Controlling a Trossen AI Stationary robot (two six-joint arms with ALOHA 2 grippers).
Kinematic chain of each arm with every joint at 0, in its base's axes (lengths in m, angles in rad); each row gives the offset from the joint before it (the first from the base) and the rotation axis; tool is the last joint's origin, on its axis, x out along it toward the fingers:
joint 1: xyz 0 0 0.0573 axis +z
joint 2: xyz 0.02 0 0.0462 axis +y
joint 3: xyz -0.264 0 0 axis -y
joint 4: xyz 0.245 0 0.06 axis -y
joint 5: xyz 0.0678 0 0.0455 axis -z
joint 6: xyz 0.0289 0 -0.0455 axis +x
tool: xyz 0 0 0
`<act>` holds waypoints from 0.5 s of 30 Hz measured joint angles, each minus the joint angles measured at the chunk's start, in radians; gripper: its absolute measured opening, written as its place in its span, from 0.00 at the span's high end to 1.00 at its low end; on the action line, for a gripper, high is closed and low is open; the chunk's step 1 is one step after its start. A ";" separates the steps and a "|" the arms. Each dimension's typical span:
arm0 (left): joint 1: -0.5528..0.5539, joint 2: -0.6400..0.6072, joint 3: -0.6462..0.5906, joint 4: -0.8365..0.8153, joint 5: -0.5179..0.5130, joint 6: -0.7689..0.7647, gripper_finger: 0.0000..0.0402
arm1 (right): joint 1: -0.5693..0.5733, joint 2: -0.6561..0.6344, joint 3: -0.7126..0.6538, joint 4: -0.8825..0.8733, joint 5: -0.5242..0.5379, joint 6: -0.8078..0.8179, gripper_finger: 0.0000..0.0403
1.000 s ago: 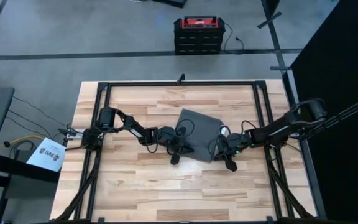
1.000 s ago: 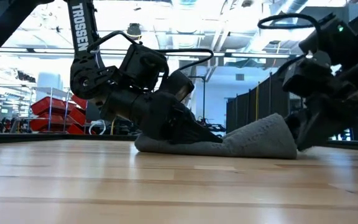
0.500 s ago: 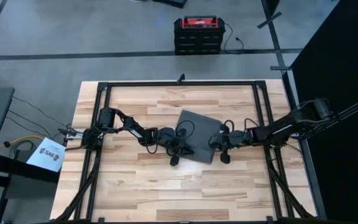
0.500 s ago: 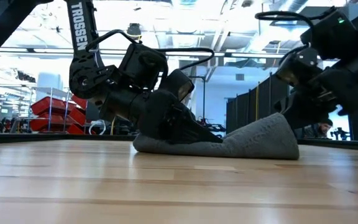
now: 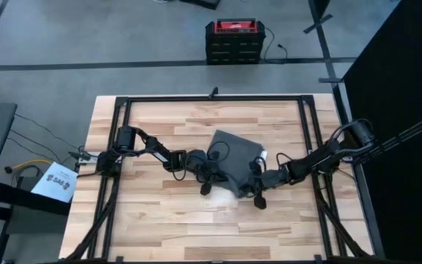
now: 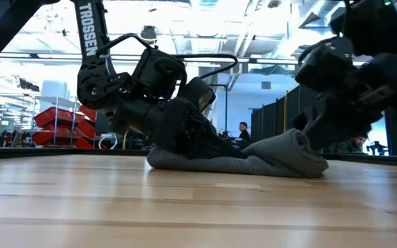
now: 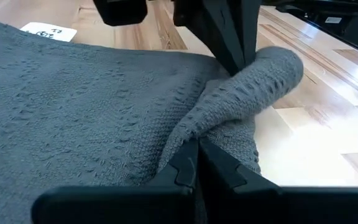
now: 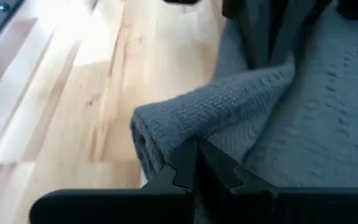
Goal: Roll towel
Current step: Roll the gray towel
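High view: the plain dark grey soft cloth towel (image 5: 234,160) is lying just right of centre frame on the pale wooden plank table (image 5: 160,220), turned diagonally, with its small white tag (image 5: 262,155) at the right edge. The left gripper (image 5: 212,172) is sitting at the towel's left edge, its fingers together and pinching a raised ridge of cloth, as the left wrist view is showing. The right gripper (image 5: 257,183) is sitting at the towel's lower right edge, its fingers likewise closed on a thick fold (image 8: 185,124). In the low view that fold (image 6: 291,148) is curling up at frame right while the remaining cloth is lying flat. Bare wood is showing across the whole lower third of the frame and along the top, inside the black metal frame rails (image 5: 211,97).
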 joint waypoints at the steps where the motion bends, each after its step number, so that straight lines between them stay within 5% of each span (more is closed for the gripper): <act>1: -0.002 0.000 0.000 0.000 0.000 0.000 1.00 | 0.006 0.004 0.005 -0.012 0.003 0.009 1.00; 15: -0.005 -0.006 0.003 -0.017 0.085 0.002 1.00 | 0.041 0.007 0.010 -0.109 0.043 0.069 1.00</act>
